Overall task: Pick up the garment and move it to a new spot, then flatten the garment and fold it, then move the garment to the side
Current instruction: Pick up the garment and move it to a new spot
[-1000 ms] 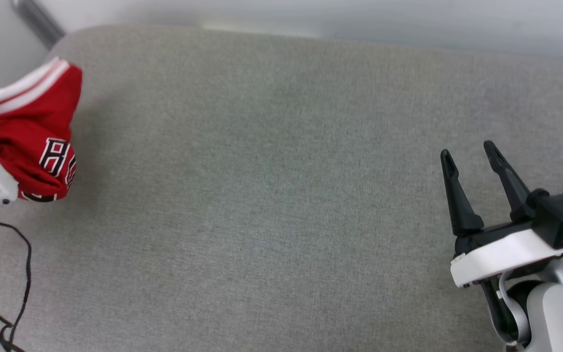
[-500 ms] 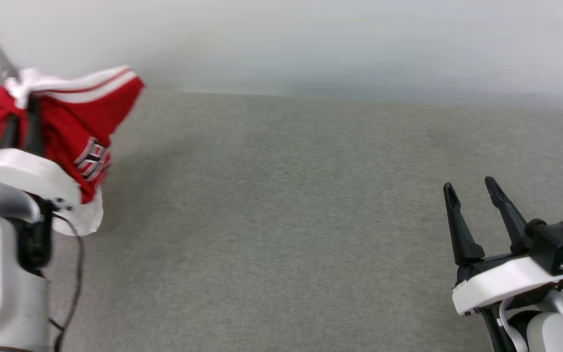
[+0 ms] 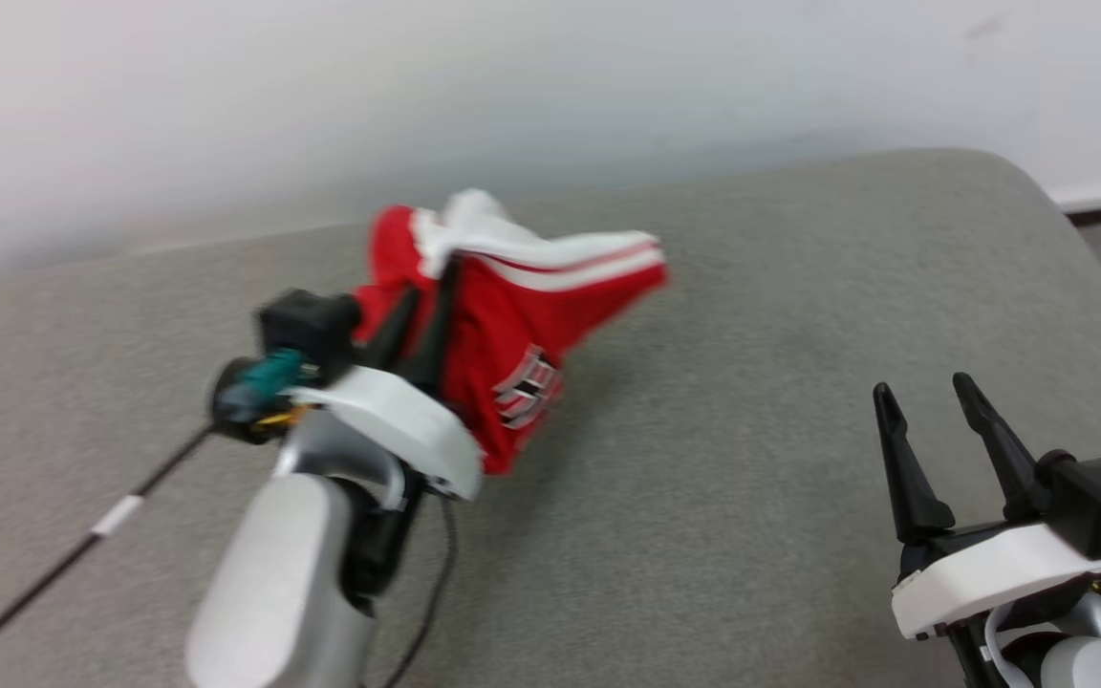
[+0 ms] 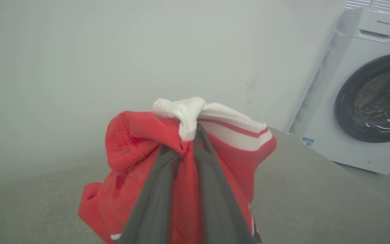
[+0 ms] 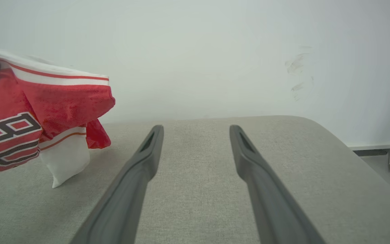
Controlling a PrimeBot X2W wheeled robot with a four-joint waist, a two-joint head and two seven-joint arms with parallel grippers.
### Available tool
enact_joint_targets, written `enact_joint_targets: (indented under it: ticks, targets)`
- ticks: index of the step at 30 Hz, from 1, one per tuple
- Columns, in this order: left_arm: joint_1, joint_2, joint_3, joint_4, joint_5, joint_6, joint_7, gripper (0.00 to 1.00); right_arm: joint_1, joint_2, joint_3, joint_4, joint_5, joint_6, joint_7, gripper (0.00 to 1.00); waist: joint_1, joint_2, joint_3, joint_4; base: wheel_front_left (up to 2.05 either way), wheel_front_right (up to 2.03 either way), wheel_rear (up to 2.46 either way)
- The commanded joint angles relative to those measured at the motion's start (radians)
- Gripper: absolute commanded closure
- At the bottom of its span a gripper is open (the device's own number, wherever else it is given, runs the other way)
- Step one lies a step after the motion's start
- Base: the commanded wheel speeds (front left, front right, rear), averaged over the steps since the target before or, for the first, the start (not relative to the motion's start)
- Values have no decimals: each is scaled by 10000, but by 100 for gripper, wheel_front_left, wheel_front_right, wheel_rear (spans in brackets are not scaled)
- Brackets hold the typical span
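We are holding the garment bunched up above the grey cushioned surface, left of the middle and toward the far edge in the head view. Our left gripper is pinching it. In the left wrist view the two dark fingers are drawn nearly together around a gathered fold of red and white cloth, with their tips meeting just under the bunched white edge. The left forearm is rising from the bottom of the head view and slanting up and to the right, and the fingers are pointing away from us toward the pale wall. The rest of the shirt is drooping below and to the right of the fingers with its lettering facing outward, though it is looking blurred in the head view. In the right wrist view a white sleeve is hanging down toward the surface, and we cannot tell whether it is touching. A dark cable is trailing from the left wrist toward the lower left.

Our right gripper is hovering at the lower right, well apart from the garment. Its fingers are spread wide and gripping nothing, and they are pointing up the view. In the left wrist view a white washing machine is standing beyond the surface's corner.
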Motion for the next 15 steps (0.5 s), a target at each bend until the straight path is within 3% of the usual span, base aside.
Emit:
enact_joint_targets:
  ticks: [1,8,15]
  targets:
    - [29,-79,-250,13,43,-68,-70,100,44,35,-47,-45,72,-3,7,0,1,-1,283,-637,0,0,0]
    - [564,-358,-2282,627,139,-313,397,100,147,65,-189,23,310,-3,-213,0,1,-1,1000,-1040,0,0,0]
    - [1347,-267,-3417,1464,80,-372,624,100,-126,69,-276,148,522,-3,-474,0,1,-1,1428,-721,0,0,0]
